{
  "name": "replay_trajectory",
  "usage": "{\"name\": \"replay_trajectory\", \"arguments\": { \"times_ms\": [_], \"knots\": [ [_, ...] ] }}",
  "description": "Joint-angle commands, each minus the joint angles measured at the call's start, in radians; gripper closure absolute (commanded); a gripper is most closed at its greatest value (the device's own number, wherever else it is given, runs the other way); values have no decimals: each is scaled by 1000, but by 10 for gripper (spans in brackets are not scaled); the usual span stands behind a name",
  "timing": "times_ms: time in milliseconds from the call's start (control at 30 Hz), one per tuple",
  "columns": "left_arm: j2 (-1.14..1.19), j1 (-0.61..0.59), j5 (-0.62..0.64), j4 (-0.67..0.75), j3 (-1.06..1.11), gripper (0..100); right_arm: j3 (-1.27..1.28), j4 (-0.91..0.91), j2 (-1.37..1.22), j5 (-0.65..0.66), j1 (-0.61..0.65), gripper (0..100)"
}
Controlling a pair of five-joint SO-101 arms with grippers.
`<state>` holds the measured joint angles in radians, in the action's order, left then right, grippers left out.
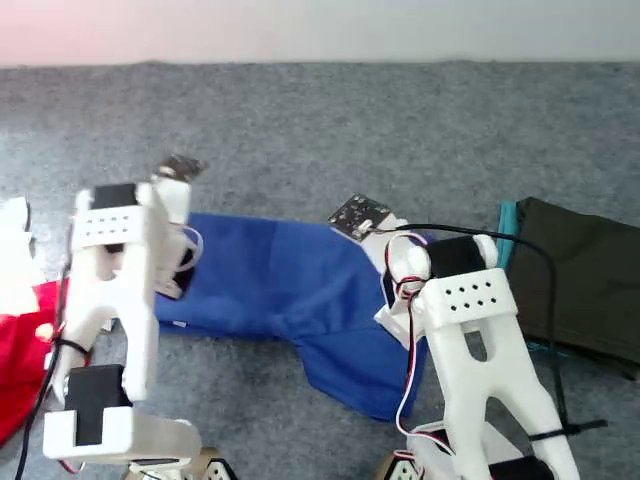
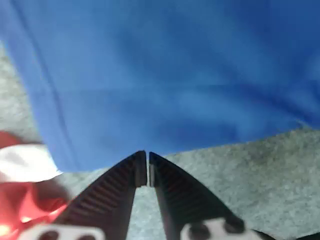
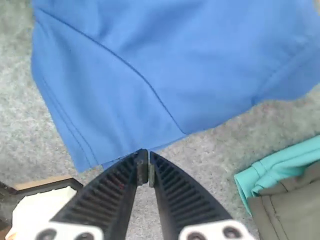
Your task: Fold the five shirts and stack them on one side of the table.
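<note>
red shirt: bunched at the left edge of the desk.
left tool: pressed together, tips at the blue shirt's hem.
blue shirt: spread flat mid-desk.
right tool: pressed together, tips at the blue hem.
dark shirt: folded at the right, on top of the teal shirt.

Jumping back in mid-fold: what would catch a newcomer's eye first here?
The blue shirt sprawls across the middle of the grey table. The left gripper and right gripper sit shut at its near edge. A dark olive shirt lies folded on a teal one at the right edge, red cloth at the left.
</note>
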<state>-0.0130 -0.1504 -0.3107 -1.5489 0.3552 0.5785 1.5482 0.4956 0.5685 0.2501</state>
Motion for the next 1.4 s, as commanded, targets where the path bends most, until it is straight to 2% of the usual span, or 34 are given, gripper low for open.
{"name": "replay_trajectory", "arguments": {
  "times_ms": [0, 167, 300, 567, 767, 833, 933, 1033, 1167, 1367],
  "knots": [
    [-3, 52, 6, 74, 107, 907, -34, 15, 39, -9, -58, 989],
    [-3, 54, 2, 161, 294, 885, -34, 39, 90, -5, -122, 989],
    [-17, 58, 0, 160, 329, 885, -34, 67, 139, -8, -140, 989],
    [-181, 68, 6, -58, 65, 885, -34, 71, 214, -9, -139, 989],
    [-261, 241, 6, -110, -1, 885, -32, 73, 260, -9, -140, 989],
    [-238, 302, 37, -78, 4, 885, -32, 73, 268, -12, -140, 989],
    [-173, 353, 103, 5, 4, 883, -32, 73, 285, -84, -140, 989],
    [-52, 393, 117, 84, 21, 882, -37, 94, 311, -153, -140, 989],
    [147, 442, 117, 110, 28, 882, -37, 153, 361, -160, -143, 989],
    [313, 454, 117, 121, 22, 885, -37, 170, 470, -158, -285, 989]
  ]
}}
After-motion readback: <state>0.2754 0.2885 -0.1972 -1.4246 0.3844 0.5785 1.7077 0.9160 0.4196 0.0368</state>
